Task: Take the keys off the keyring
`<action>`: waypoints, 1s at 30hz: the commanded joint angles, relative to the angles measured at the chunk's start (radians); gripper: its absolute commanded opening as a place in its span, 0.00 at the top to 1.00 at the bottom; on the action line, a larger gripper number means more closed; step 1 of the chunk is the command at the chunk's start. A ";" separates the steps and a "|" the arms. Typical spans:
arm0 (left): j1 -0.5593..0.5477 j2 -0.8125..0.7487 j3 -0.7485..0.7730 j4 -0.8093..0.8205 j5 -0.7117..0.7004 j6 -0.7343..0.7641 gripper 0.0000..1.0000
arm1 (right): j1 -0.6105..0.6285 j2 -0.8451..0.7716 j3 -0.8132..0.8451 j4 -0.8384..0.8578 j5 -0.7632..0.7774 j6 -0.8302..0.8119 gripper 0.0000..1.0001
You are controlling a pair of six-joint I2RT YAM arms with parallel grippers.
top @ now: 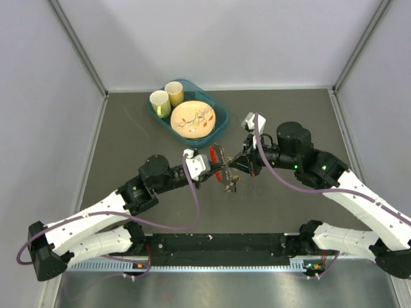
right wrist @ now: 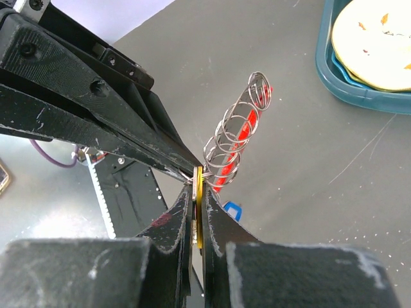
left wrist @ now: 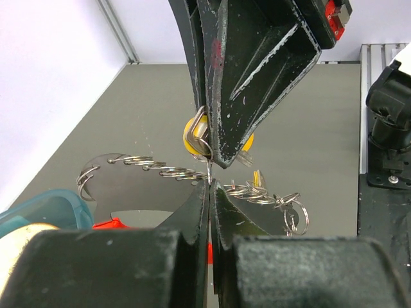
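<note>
My left gripper [top: 215, 168] and right gripper [top: 239, 167] meet tip to tip above the table's middle. In the left wrist view my left gripper [left wrist: 210, 183] is shut on a thin wire of the keyring [left wrist: 167, 171], whose linked metal rings spread to both sides. The red clip [left wrist: 106, 224] shows low at the left. In the right wrist view my right gripper [right wrist: 199, 176] is shut on a yellow-headed key [right wrist: 199, 199], which also shows in the left wrist view [left wrist: 191, 138]. The chain of rings [right wrist: 234, 138] and the red clip [right wrist: 249, 125] hang beyond. A blue-headed key [right wrist: 233, 210] shows below.
A teal tray [top: 156, 114] at the back holds a patterned plate [top: 192, 119] and two yellowish cups [top: 167, 96]. It also shows in the right wrist view [right wrist: 334, 70]. The black base rail [top: 218, 247] runs along the near edge. White walls enclose the table.
</note>
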 commanded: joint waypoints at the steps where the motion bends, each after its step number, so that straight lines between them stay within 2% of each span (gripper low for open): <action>1: -0.013 0.016 0.032 -0.006 -0.005 0.000 1.00 | -0.014 -0.003 0.073 0.080 -0.024 0.005 1.00; 20: -0.016 0.081 0.061 0.017 -0.071 -0.061 1.00 | -0.004 0.042 0.073 0.126 -0.034 0.105 1.00; 30: -0.016 0.024 -0.006 0.042 -0.019 -0.037 1.00 | -0.012 -0.021 0.018 0.137 0.170 0.136 1.00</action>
